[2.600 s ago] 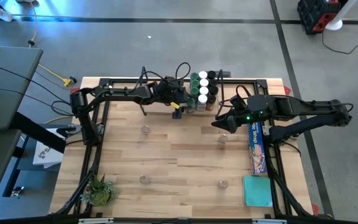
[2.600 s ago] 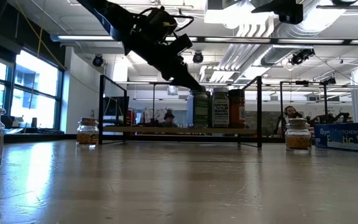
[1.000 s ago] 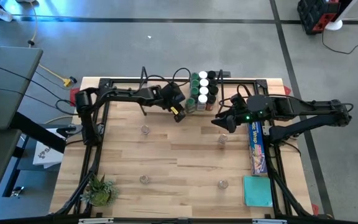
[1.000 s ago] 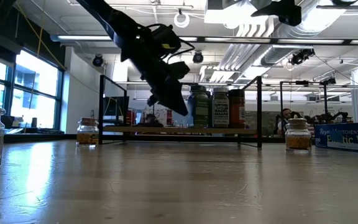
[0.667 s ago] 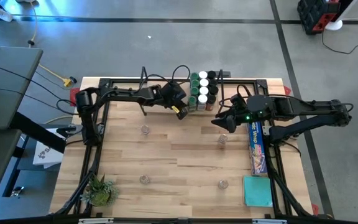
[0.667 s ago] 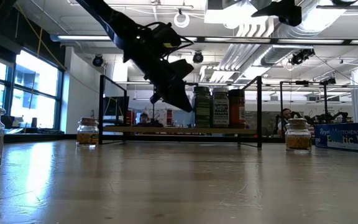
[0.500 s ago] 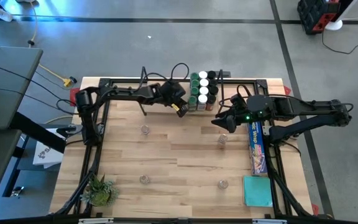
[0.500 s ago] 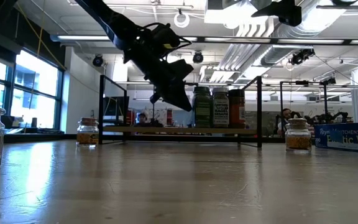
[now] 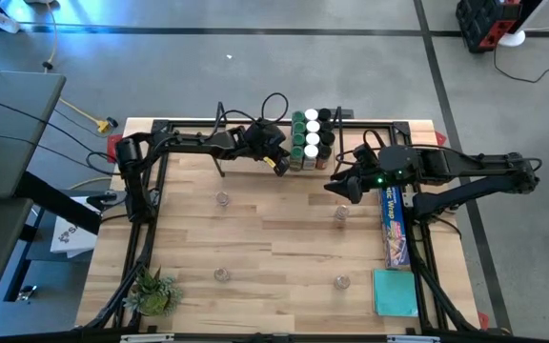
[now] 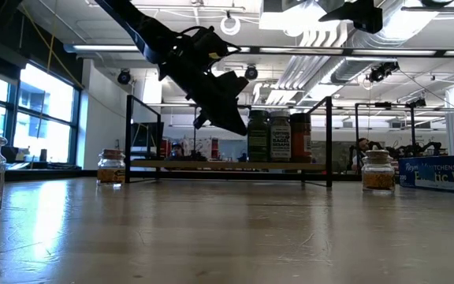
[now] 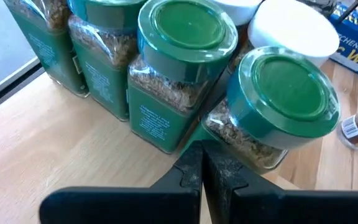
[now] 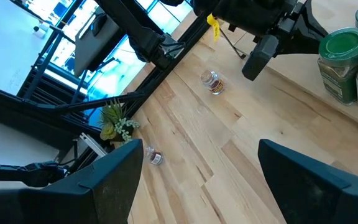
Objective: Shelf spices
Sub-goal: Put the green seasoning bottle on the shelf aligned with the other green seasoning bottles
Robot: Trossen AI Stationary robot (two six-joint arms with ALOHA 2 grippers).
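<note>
Green-lidded jars (image 11: 185, 37) are crowding the right part of the shelf (image 9: 255, 158), at the far edge of the table (image 9: 284, 238), and the left pincer (image 9: 279, 163) is standing pressed against them with its two fingers together and holding nothing. In the left wrist view the closed tips are sitting just at the base of the nearest green-lidded jar (image 11: 281, 93).

My worry is that a closed pincer pushing low on a jar is tipping it rather than sliding it. The jars are packed in rows, so one falling jar could knock its neighbours off the board. Another risk is that the push is going too far and driving the back row over the rear edge.

The right pincer (image 9: 341, 189) is waiting with its fingers wide apart, near the blue box (image 9: 395, 224); it is holding nothing. Several loose jars (image 9: 222, 199) are standing on the table, well apart from the shelf.

Compared with a few seconds ago, the left pincer is now sitting lower at the cluster and its fingers have come fully together. The right arm is not moving at all.
</note>
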